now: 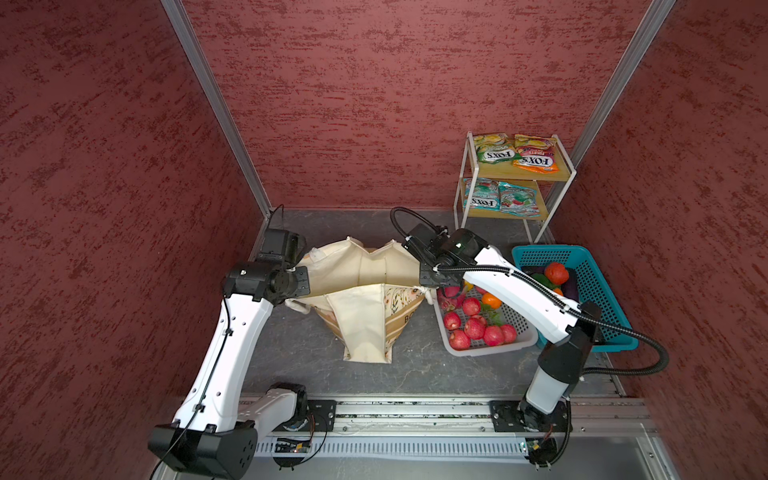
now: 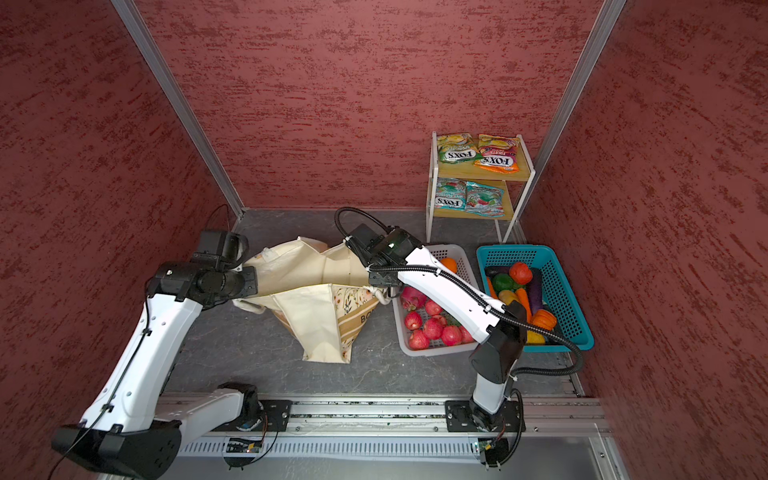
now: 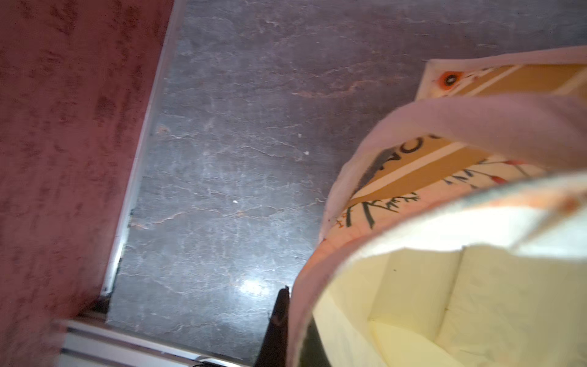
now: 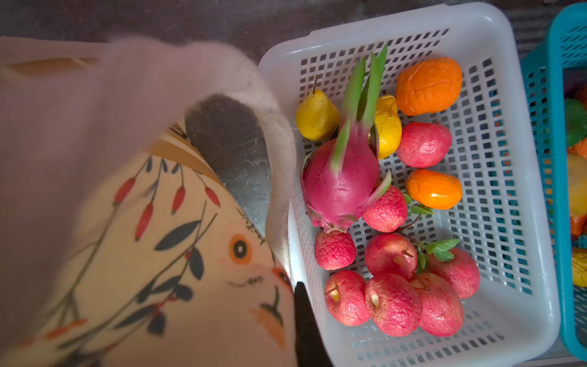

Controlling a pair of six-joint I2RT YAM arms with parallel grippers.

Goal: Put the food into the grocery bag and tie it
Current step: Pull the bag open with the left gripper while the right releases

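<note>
Presently we find the grocery bag [image 1: 365, 316] at mid-tabletop [image 1: 291, 361], its mouth pulled wide between the two arms. The left gripper [image 1: 300, 279] is closed on the bag's left rim. The right gripper [image 1: 426, 283] is closed on its right rim. The bag's base rests on the tabletop. The cream lining [image 3: 413, 317] shows in the left wrist view.

Obstructions: the right arm [image 1: 523, 291] lies across the white basket [image 1: 490, 351] and the near corner of the teal basket [image 1: 548, 250], hiding part of their contents in both top views. Red walls [image 1: 104, 166] close in three sides. A shelf rack [image 1: 536, 175] stands in the far right corner, behind the baskets.

Containers: the white basket, just beside the bag, holds a pink dragon fruit [image 4: 343, 184], red apples [image 4: 394, 305], a yellow pear [image 4: 316, 117] and two orange fruits [image 4: 428, 85]. The teal basket holds a red tomato [image 2: 520, 273], a purple eggplant [image 2: 536, 287], a green vegetable [image 2: 503, 282] and carrots [image 2: 523, 301]. The rack's top shelf carries a green FOX'S packet [image 1: 494, 150] and an orange FOX'S packet [image 1: 534, 154]. Its lower shelf carries two blue-green packets [image 1: 482, 194].
</note>
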